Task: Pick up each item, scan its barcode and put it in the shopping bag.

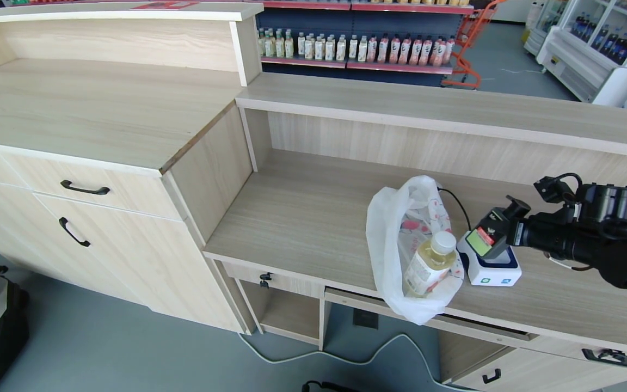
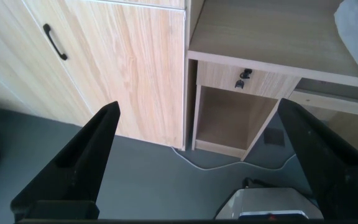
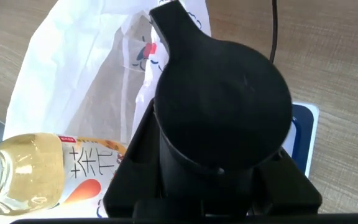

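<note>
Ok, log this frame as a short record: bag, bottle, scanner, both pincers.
shopping bag: white plastic, slumped at the front edge of the counter
bottle: pale drink, white cap, tilted in the bag's open side
scanner: black, held above a white base
right pincer: shut on the scanner
left pincer: open, high over the floor

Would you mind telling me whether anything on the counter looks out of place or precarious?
The shopping bag droops over the front edge of the counter, with the bottle lying tilted in its mouth, cap poking out; it might slide off. The right hand holds the scanner beside it. Nothing looks spilled.
</note>
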